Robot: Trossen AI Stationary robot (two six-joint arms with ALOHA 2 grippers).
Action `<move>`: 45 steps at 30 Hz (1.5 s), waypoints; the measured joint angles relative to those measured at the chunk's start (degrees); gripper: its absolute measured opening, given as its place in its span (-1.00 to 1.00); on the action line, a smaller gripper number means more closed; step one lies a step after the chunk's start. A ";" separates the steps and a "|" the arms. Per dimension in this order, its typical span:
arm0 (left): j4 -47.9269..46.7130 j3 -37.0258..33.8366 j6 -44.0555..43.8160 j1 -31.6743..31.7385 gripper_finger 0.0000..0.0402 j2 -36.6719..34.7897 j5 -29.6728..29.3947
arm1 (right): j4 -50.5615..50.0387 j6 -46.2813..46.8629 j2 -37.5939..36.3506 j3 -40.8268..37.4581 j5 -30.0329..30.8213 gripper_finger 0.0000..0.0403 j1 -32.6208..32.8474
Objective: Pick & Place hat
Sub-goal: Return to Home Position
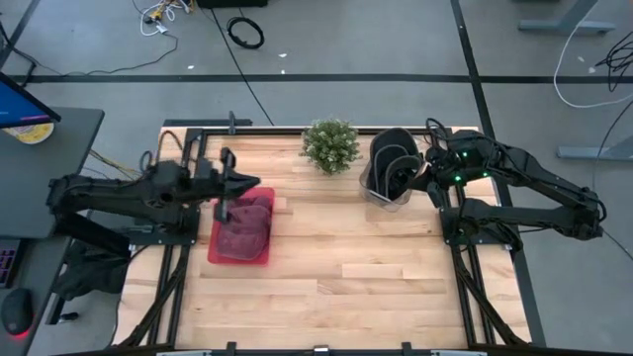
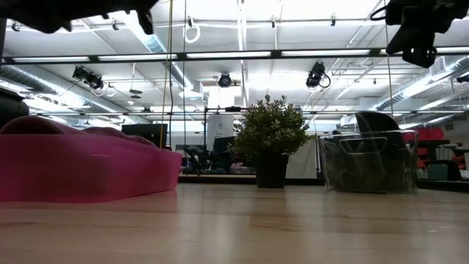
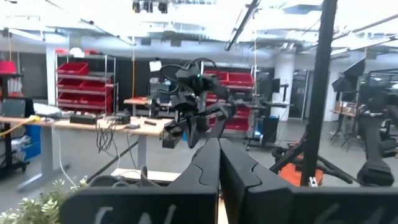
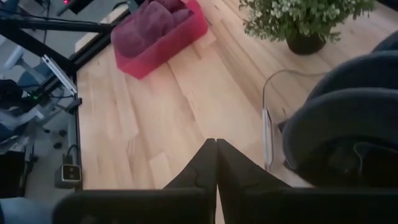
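Observation:
Maroon hats (image 1: 244,225) lie piled in a red bin (image 1: 237,255) on the left of the wooden table; the bin (image 4: 163,46) also shows in the right wrist view. Black hats (image 1: 394,158) stand in a clear container (image 1: 381,196) at the far right, seen close in the right wrist view as a black hat (image 4: 339,134). My left gripper (image 1: 255,182) hangs shut above the red bin's far end, pointing toward the table's right and holding nothing (image 3: 217,149). My right gripper (image 4: 216,146) is shut and empty, raised beside the clear container (image 1: 420,180).
A small potted plant (image 1: 330,145) stands at the far middle, between the red bin and the clear container. Bare wooden tabletop (image 1: 346,277) lies across the middle and near side. The arms' metal frames run along both table edges.

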 joint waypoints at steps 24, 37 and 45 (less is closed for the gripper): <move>-11.85 -17.65 4.15 0.00 -0.99 -38.90 -1.92 | 3.11 0.03 0.25 0.00 0.11 -0.96 -0.01; -22.02 -17.70 2.46 0.00 -0.99 -38.69 -4.57 | 3.17 0.05 0.25 0.00 0.20 -0.96 -0.02; -22.05 -17.70 2.53 0.00 -0.99 -38.71 -6.29 | 3.40 1.67 0.31 0.00 0.48 -0.96 -0.02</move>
